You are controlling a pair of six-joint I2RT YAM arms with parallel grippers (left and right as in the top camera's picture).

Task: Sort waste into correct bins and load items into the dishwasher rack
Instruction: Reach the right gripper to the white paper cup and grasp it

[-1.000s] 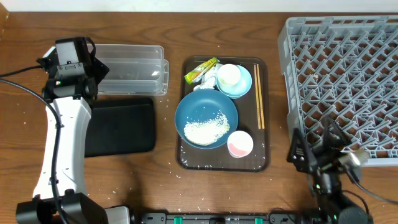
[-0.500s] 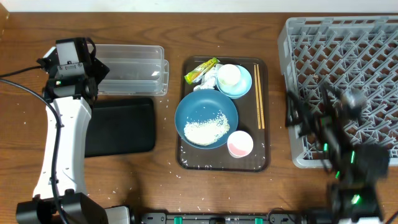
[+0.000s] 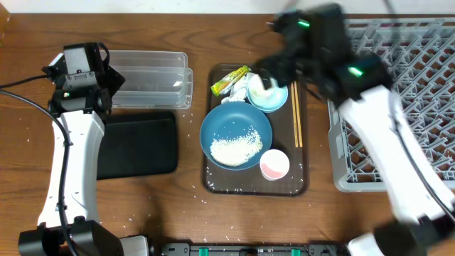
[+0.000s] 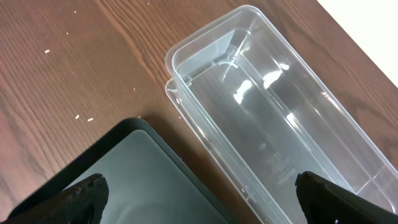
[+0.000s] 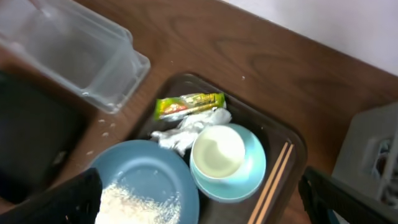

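The brown tray holds a dark-blue bowl (image 3: pixel 236 131) with a heap of rice (image 3: pixel 234 148), a pink cup (image 3: pixel 274 165), chopsticks (image 3: pixel 296 117), and a white cup (image 5: pixel 217 151) inside the light-blue bowl (image 5: pixel 247 180). A yellow-green wrapper (image 3: pixel 231 80) and a crumpled tissue (image 5: pixel 186 129) lie at the tray's back left. My right gripper (image 5: pixel 205 208) is open and empty, hovering above the bowls; in the overhead view it (image 3: pixel 279 71) is blurred. My left gripper (image 4: pixel 208 208) is open and empty over the clear tub (image 4: pixel 267 118) and black tray (image 4: pixel 124 180).
The grey rack (image 3: pixel 434 64) stands at the right, partly covered by my right arm. The brown tray (image 3: pixel 213 178) sits mid-table. The clear tub (image 3: pixel 149 78) and black tray (image 3: pixel 138 146) lie to its left. Stray rice grains dot the wood near the table's front.
My right arm has swung up from the front right, across the rack, to above the back of the brown tray. The left arm has not moved.
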